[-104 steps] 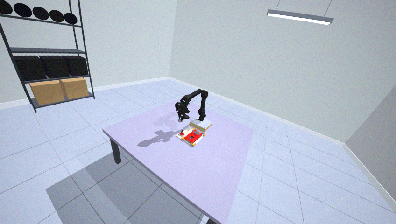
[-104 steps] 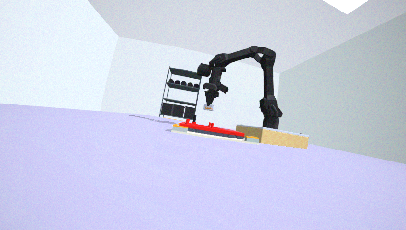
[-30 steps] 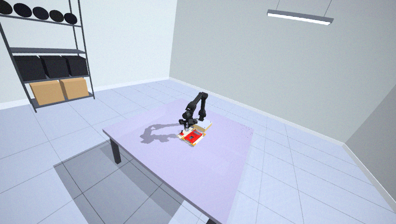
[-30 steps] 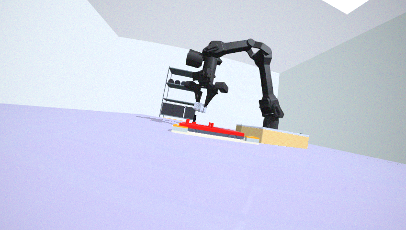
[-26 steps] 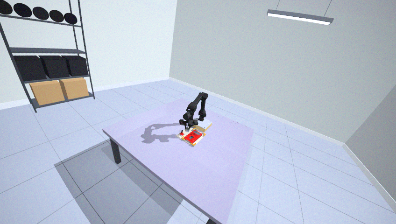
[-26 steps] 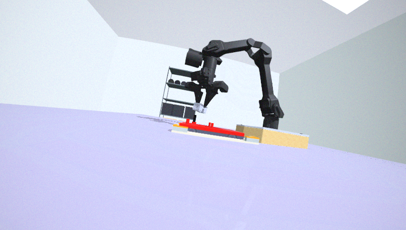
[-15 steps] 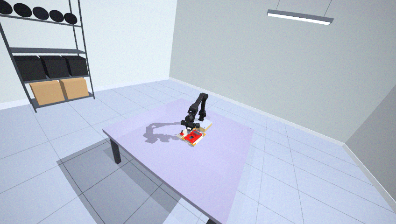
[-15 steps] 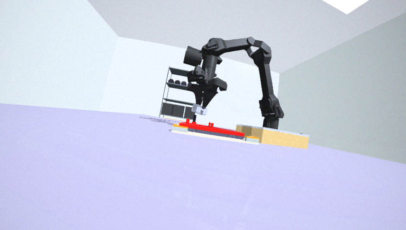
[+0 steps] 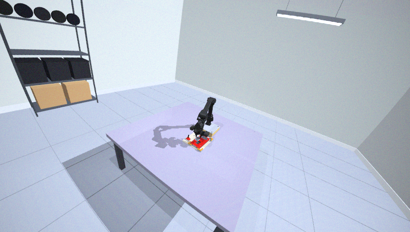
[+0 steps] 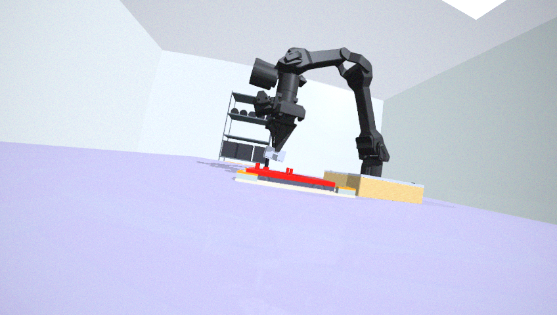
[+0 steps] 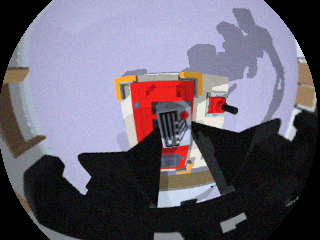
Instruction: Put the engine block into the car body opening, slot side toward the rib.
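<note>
The grey engine block (image 11: 173, 131) (image 10: 274, 154) has dark slots and a red round cap on its top. My gripper (image 11: 174, 128) (image 10: 276, 151) is shut on it and holds it above the red car body (image 11: 141, 95) (image 10: 305, 180) (image 9: 200, 144), with a gap below it in the exterior view. The block looks slightly tilted there. In the wrist view it covers most of the dark opening (image 11: 156, 107), of which only edges show. The rib cannot be made out.
The car body sits on a cream base plate (image 11: 128, 122) with orange-topped corner brackets (image 11: 125, 80). A red square with a black upright lever (image 11: 229, 108) stands beside the body. A wooden box with a pale top (image 10: 391, 190) (image 9: 212, 131) stands near the arm's base.
</note>
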### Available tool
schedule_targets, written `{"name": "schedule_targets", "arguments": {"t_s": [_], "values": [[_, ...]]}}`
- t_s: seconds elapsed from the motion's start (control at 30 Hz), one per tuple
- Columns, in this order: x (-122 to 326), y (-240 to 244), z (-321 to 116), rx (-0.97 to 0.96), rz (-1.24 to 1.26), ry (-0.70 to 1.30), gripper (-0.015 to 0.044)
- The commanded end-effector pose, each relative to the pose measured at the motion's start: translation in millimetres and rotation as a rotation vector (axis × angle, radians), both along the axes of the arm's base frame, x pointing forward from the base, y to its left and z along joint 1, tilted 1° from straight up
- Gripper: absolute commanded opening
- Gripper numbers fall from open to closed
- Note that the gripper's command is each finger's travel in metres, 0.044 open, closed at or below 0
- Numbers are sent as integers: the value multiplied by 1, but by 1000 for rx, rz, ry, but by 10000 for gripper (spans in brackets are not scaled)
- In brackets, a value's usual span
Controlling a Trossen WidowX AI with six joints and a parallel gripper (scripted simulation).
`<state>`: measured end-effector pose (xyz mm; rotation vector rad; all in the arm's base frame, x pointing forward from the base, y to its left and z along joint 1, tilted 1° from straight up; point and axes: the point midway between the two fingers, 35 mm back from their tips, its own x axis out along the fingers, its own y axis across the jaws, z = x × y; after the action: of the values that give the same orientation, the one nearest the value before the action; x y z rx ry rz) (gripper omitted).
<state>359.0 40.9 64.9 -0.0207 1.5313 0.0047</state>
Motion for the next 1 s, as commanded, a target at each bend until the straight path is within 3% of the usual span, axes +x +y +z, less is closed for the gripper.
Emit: {"name": "schedule_targets", "arguments": {"t_s": [0.0,0.07,0.27,0.73,0.97], "values": [[0,12,-8,12,-129,16,0],[0,13,-9,13,-148,16,0],[0,13,-8,15,-193,16,158],[0,14,-9,16,-223,16,159],[0,14,-8,12,-101,16,159]]}}
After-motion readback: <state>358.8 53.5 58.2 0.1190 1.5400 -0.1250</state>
